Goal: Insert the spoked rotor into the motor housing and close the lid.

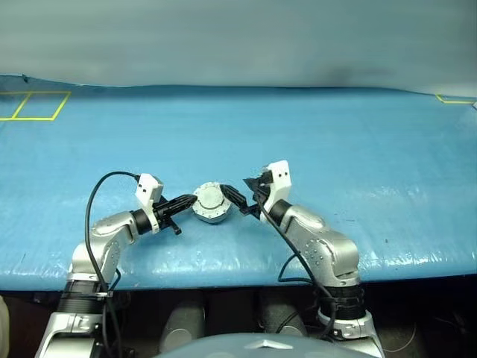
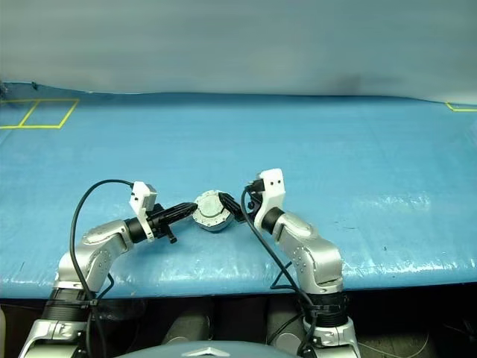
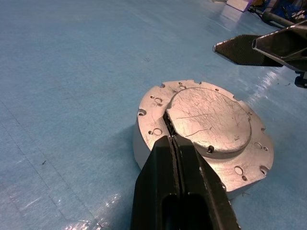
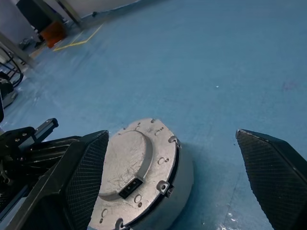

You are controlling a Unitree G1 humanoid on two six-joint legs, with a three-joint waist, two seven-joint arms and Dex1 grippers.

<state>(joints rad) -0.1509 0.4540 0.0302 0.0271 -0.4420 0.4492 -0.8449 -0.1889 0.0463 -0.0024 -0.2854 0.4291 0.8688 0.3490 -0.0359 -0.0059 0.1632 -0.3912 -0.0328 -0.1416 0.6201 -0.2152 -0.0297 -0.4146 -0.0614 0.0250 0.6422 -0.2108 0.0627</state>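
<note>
Jaws over glossy blue table cover, yellow tape lines

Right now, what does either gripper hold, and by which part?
Nothing is held. The left gripper, shut, rests on the closed lid; the right gripper is open.

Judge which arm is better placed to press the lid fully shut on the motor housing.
Left, probably. The left pincer is shut, its tips resting on the motor housing at the edge of the lid. The right pincer is wide open, one finger at the housing's right edge, the other off to the right of it.
</note>
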